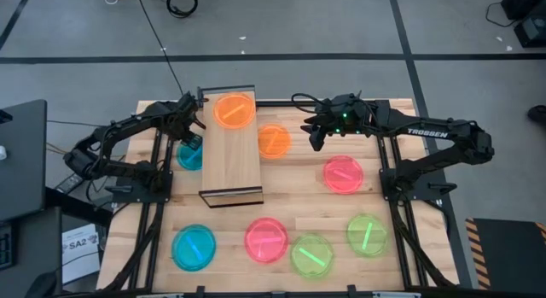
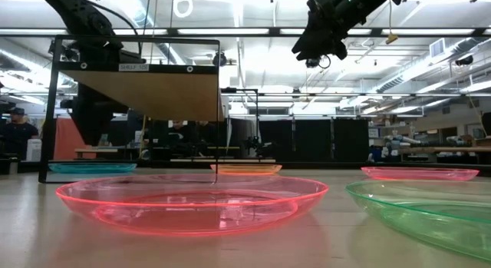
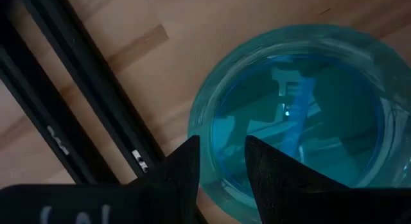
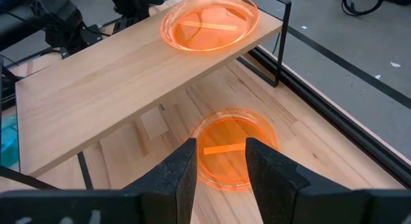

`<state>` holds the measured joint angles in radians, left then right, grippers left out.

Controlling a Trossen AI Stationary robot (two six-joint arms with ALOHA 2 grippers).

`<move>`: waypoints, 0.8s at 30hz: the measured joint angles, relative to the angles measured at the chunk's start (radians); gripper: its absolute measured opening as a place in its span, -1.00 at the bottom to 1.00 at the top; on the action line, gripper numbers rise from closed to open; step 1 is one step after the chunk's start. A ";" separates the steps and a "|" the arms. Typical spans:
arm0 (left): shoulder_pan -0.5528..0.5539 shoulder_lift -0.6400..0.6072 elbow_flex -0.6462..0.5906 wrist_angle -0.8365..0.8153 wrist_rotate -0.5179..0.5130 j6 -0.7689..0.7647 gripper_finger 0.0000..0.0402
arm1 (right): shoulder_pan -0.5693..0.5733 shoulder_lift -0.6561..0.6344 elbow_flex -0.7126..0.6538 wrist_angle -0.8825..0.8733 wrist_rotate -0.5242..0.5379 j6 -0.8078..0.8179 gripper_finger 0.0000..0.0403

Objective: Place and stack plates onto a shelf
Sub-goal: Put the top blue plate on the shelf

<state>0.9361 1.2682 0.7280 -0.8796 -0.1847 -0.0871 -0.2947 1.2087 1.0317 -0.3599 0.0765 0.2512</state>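
The left claw [image 3: 221, 163] hangs over the near edge of a teal plate [image 3: 302, 115] on the desk [image 1: 281, 213] beside the shelf's dark frame, its fingers parted with a narrow gap and nothing between them. The right claw [image 4: 219, 163] hovers high to the right of the orange plate on the desk [image 4: 232, 147], likewise released, fingers apart and empty, aimed at that plate's near side. These plates look like thin translucent plastic: light, fairly stiff but likely to flex, and smooth enough to slip, so I judge the raised rim to be the only sound hold, one finger inside the wall and one outside, since the flat middle gives nothing to pinch. A shallow dish lying flat may skate across the wood as a finger comes under its lip. Beyond the claws, the shelf [image 1: 232, 153] carries a single orange plate [image 1: 235, 110] at its far end, and the rest of its board is bare. Out on the desk lie two pink plates [image 1: 343, 173] [image 1: 266, 239], two green ones [image 1: 368, 235] [image 1: 312, 254] and a second teal plate [image 1: 194, 248], all holding nothing.
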 joint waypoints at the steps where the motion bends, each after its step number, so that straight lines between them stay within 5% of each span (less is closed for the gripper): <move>1: 0.000 0.000 0.000 0.002 0.000 -0.001 -0.35 | 0.000 0.000 0.000 0.000 0.000 0.000 -0.31; 24: 0.001 0.000 0.000 -0.010 0.013 -0.041 -0.35 | 0.000 0.000 0.000 0.000 0.000 0.000 -0.31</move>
<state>0.9367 1.2686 0.7282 -0.8892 -0.1713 -0.1284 -0.2947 1.2087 1.0317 -0.3600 0.0765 0.2512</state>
